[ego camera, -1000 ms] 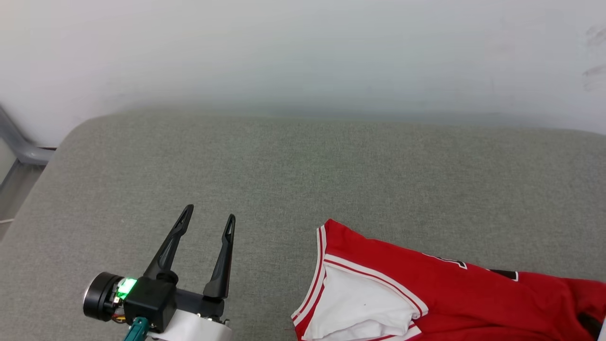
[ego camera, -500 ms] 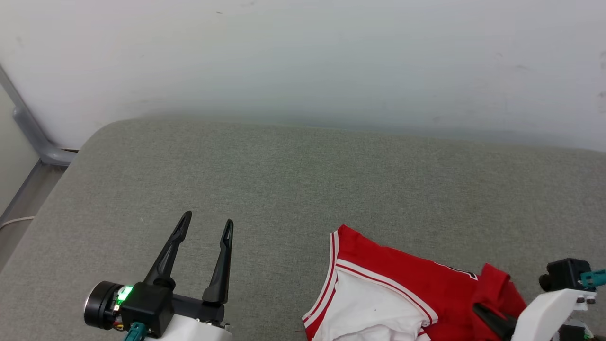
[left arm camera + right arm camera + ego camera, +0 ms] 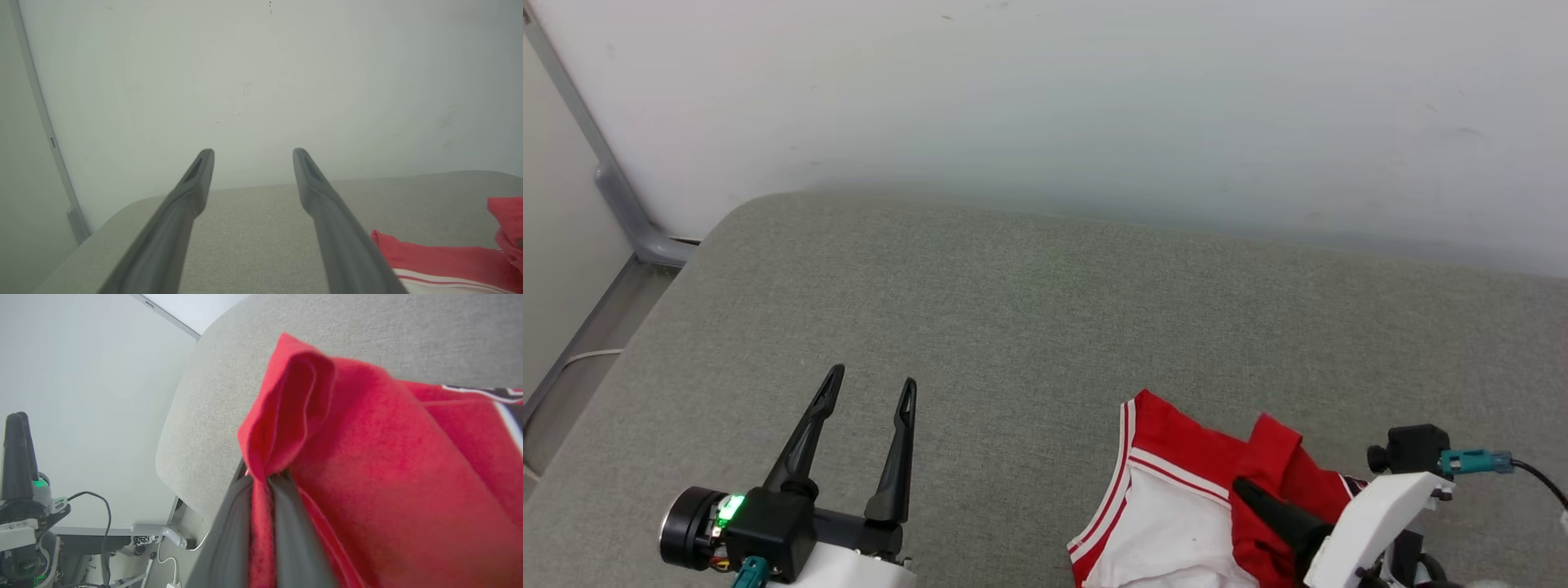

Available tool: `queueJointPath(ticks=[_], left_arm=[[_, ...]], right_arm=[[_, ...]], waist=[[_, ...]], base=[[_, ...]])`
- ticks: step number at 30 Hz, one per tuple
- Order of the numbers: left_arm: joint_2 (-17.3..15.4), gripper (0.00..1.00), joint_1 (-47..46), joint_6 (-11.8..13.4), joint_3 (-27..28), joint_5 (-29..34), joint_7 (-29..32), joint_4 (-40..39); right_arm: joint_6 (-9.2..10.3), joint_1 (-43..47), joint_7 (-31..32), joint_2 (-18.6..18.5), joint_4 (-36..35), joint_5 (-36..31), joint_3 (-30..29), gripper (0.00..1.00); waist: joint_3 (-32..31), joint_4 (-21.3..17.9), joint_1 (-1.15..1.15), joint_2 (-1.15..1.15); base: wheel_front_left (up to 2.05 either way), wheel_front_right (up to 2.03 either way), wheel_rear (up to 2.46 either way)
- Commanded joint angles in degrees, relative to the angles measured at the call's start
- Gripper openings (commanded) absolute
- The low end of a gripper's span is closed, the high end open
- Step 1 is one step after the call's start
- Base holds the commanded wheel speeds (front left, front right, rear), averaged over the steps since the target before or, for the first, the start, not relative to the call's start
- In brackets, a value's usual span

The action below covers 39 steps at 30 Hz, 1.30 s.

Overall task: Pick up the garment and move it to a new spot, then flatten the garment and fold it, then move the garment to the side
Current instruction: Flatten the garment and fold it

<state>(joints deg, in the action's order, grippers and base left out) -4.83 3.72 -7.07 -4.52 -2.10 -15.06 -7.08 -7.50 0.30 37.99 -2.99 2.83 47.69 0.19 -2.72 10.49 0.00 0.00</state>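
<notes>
Right claw pinching a fold of the red garment; left claw spread wide.

Garment lies bunched at the near right of the grey fabric tabletop, with a white panel with red-and-white striped trim toward the left. A red fold stands up from between the right claw's pressed-together fingers. Left claw hangs over the tabletop, well apart from the garment's left edge. Pale wall behind.

The head camera looks down over the cushion to the wall. The left wrist camera faces that wall, low; the right wrist camera sits against the shirt all three share.
</notes>
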Motion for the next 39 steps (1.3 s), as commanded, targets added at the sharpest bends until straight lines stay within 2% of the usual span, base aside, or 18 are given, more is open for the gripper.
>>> queueJointPath(ticks=[1,15,16,17,23,31,36,39], left_arm=[[-0.24,1.00,0.56,-0.26,0.00,0.12,-0.15,0.10],[0.01,1.00,-1.46,-0.31,-1.76,0.06,-0.15,1.29],[0.06,1.00,-1.55,-0.32,-1.84,0.07,-0.15,1.37],[0.08,1.00,-1.59,-0.33,-1.88,0.11,-0.15,1.43],[-0.41,1.00,-1.78,-0.36,-1.11,0.12,-0.15,2.00],[-0.67,1.00,-0.23,-0.38,0.20,0.01,-0.15,1.96],[-0.46,1.00,0.22,-0.38,0.57,-0.19,-0.15,1.40],[-0.17,1.00,0.02,-0.39,0.67,-0.37,-0.15,1.05]], right_arm=[[0.03,-1.92,-2.24,0.20,2.44,0.09,1.55,0.00],[0.03,-12.33,-13.65,0.16,23.11,3.81,11.07,0.00],[0.03,-13.13,-13.61,0.16,24.48,3.11,12.06,0.88],[0.03,-13.90,-13.76,0.21,25.42,2.55,13.02,1.00],[0.03,-15.98,-15.65,0.16,27.99,4.58,17.35,1.00],[0.03,-16.64,-14.07,0.11,21.81,9.67,24.03,1.00],[0.03,-18.57,-12.71,0.11,17.93,5.73,20.84,1.00],[0.03,-20.51,-11.28,0.07,14.67,-2.61,16.36,1.00]], waist=[[0.11,0.43,0.00,0.00],[3.08,2.93,0.00,0.00],[3.19,3.02,0.00,0.00],[3.30,3.07,0.00,0.00],[2.85,3.12,0.00,0.00],[0.51,0.95,0.00,0.00],[0.07,-1.66,0.00,0.00],[0.35,-3.28,0.00,0.00]], base=[[0.00,0.00,0.00],[0.00,0.00,0.00],[0.00,0.00,0.00],[0.00,0.00,0.00],[0.00,0.00,0.00],[0.00,0.00,0.00],[0.00,0.00,0.00],[0.00,0.00,0.00]])
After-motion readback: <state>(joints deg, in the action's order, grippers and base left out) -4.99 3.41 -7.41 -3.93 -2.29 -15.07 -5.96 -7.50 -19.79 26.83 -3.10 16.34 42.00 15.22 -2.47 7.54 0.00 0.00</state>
